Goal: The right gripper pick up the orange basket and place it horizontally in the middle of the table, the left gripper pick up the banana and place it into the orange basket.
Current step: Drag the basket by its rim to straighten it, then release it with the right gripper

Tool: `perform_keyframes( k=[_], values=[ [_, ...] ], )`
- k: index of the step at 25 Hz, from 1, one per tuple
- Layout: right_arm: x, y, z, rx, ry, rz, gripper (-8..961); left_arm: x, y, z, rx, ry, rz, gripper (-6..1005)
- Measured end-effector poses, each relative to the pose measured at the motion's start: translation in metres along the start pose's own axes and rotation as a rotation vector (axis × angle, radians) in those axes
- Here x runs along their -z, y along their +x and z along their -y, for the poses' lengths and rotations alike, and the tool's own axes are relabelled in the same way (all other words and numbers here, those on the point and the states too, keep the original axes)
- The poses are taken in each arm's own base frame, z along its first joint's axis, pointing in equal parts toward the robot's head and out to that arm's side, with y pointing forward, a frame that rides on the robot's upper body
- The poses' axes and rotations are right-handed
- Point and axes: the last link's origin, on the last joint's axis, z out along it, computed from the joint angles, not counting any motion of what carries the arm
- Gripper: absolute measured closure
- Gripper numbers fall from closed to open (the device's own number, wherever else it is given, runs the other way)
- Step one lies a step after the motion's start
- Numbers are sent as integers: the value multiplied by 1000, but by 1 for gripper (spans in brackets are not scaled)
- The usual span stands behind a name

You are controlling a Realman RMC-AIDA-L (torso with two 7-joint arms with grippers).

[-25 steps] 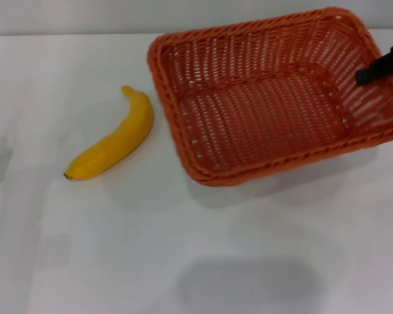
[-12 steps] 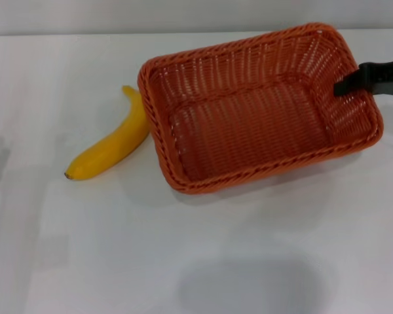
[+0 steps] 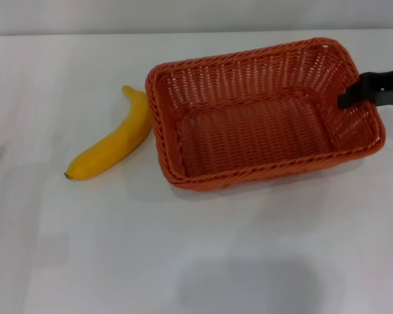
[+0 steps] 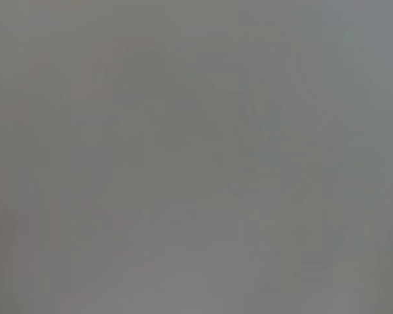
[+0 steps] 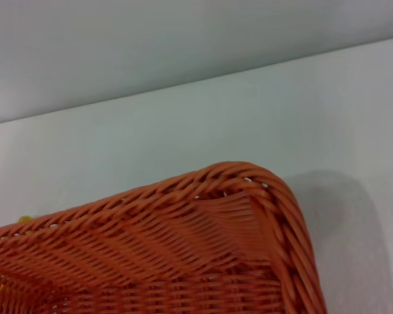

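Note:
The orange basket (image 3: 255, 134) lies flat and empty on the white table (image 3: 118, 248), slightly right of the middle, with its long side running left to right. My right gripper (image 3: 351, 95) reaches in from the right edge and is shut on the basket's right wall at the rim. The right wrist view shows one rounded basket corner (image 5: 249, 190) up close. The yellow banana (image 3: 111, 145) lies on the table just left of the basket, its stem end close against the left wall. The left gripper is out of view, and the left wrist view shows only blank grey.
The table's far edge meets a pale wall (image 3: 196, 14) just behind the basket. A soft grey shadow (image 3: 255, 281) falls on the near part of the tabletop.
The basket has come down from a raised, tilted hold to lie level on the table, shifting left then slightly back right, with the right gripper moving along with it. The banana has stayed put.

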Motion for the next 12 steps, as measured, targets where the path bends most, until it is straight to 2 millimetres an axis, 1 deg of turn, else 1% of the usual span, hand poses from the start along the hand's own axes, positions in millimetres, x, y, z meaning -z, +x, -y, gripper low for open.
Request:
perform_keyframes(
  k=[12],
  values=[
    [2, 12, -2, -23, -73, -5, 754, -5, 1, -3, -14, -8, -8, 138]
  ],
)
